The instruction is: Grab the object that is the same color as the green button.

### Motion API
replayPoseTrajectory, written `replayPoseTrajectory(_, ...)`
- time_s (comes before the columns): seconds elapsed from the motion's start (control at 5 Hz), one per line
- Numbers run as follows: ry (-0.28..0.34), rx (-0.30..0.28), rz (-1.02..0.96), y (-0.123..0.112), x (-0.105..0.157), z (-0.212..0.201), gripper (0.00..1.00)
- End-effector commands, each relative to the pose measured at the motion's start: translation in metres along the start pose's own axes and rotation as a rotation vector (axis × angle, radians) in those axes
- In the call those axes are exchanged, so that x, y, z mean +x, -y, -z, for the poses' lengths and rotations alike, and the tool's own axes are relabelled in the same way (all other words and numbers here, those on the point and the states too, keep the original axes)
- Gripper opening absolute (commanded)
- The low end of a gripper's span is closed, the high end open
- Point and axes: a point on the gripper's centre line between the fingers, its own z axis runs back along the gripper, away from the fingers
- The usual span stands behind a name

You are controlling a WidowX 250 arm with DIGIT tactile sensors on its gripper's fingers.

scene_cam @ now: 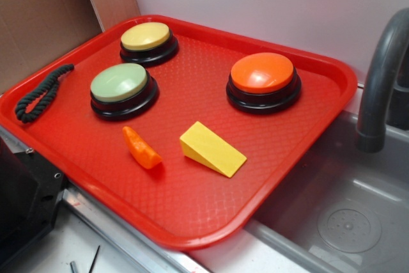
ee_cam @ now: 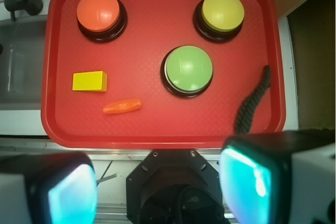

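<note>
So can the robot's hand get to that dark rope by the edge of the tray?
Probably yes. The rope lies alone near the tray rim, nothing on top; the open hand hangs above.

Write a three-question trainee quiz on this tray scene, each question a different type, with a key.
1. True or false: the dark green rope lies on the tray's edge, apart from the green button.
2. Multiple choice: in the exterior view, which thing lies closest to the orange wedge? A. yellow button B. yellow cheese wedge C. orange button
3. Fill in: in the wrist view the gripper hovers open, holding ____.

Key: 1 true; 2 B; 3 nothing.
</note>
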Motion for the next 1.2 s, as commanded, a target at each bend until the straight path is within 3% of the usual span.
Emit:
replayPoseTrajectory(0.0,0.000,0.000,0.000,0.000,0.000,0.000,1.00)
replayPoseTrajectory(0.4,-0.067,0.048,-0.496,-0.098,-0.002,0.071,1.00)
replayPoseTrajectory(0.8,-0.024,0.030,-0.599,-0.113,-0.004,0.130,1.00)
replayPoseTrajectory(1.0,0.063,0.007,-0.436,-0.122,-0.014,0.156,1.00)
